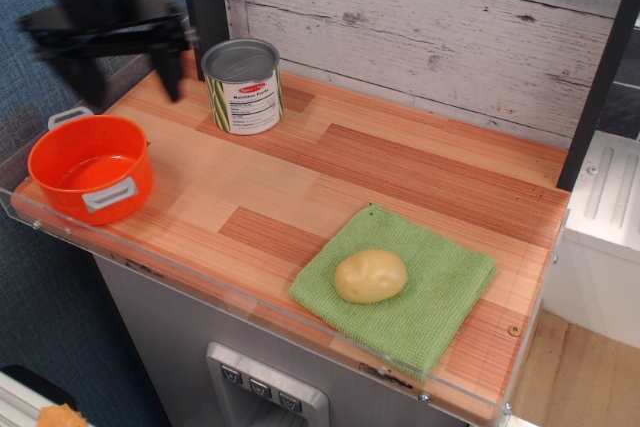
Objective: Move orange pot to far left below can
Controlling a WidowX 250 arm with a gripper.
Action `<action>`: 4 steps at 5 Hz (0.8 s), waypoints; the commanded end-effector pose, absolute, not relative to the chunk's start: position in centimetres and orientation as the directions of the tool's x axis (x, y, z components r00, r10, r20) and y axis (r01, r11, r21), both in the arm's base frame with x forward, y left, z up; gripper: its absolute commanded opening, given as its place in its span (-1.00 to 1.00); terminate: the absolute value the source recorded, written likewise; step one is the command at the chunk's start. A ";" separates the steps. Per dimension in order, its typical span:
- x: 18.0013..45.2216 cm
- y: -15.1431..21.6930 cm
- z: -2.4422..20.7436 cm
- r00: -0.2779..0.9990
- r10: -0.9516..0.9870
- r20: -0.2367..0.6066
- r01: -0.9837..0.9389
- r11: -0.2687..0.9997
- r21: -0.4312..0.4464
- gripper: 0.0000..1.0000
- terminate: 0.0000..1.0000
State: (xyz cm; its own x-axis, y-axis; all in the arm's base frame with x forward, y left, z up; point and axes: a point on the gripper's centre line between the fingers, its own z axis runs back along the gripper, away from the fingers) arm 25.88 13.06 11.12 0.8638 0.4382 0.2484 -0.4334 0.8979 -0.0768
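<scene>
We see the orange pot (90,168) low-left of the can (242,85), below the empty, blurred gripper (128,72), its jaws spread apart above the surface (400,172).

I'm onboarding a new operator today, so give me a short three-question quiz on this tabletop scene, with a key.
1. True or false: the end effector is gripping the orange pot.
2. What lies on the green cloth? A) the can B) a potato C) a spoon
3. Fill in: the orange pot sits at the table's front-left corner, and the can stands ____ it, toward the wall.

Key:
1. False; it hangs blurred above the table, apart from the pot.
2. B, the potato.
3. Behind.
</scene>
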 end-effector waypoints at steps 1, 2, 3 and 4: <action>29.4 9.6 14.1 0.910 0.267 0.317 -0.250 0.964 -0.095 1.00 -1.00; 30.4 6.0 14.4 0.932 0.188 0.310 -0.166 0.981 -0.096 1.00 -1.00; 30.6 2.1 14.5 0.946 0.117 0.303 -0.089 0.991 -0.104 1.00 -1.00; 30.3 -1.2 14.0 0.961 0.042 0.272 -0.011 0.993 -0.116 1.00 -1.00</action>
